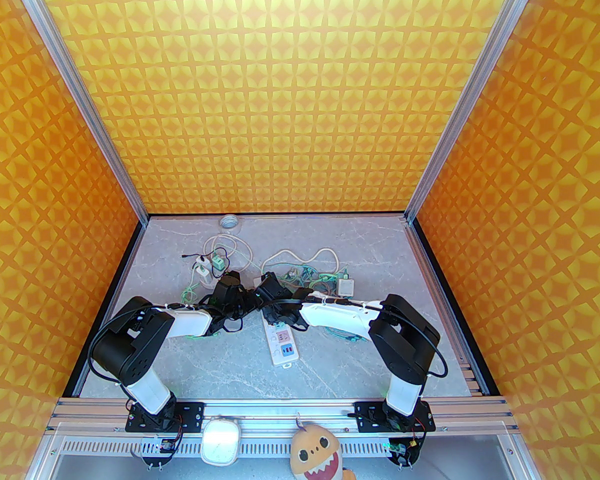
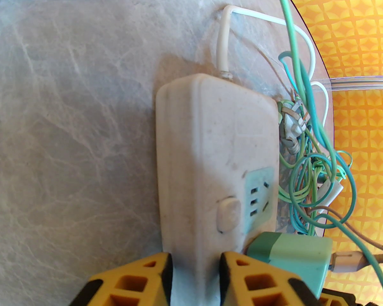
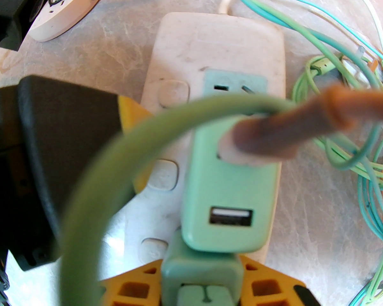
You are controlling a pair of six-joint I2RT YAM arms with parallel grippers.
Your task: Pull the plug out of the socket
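Note:
A white power strip [image 1: 281,340] lies mid-table, its far end covered by both grippers. My left gripper [image 2: 194,282] is shut on the strip [image 2: 210,158], one yellow finger [image 2: 140,282] on each side of its edge. A pale green USB adapter [image 3: 229,196] stands in the strip [image 3: 217,46] with a tan cable [image 3: 274,135] plugged into it. Directly below it is a smaller green plug block [image 3: 202,273], and my right gripper [image 3: 202,282] is shut on it between yellow fingers [image 3: 265,285]. From the left wrist the adapter [image 2: 290,253] shows at the strip's right edge.
Tangled green and white cables [image 1: 305,275] and a white charger [image 1: 346,285] lie behind the right arm. A second white strip [image 1: 202,268] with a green plug [image 1: 218,262] sits behind the left arm. A thick green cable [image 3: 92,177] loops close across the right wrist camera.

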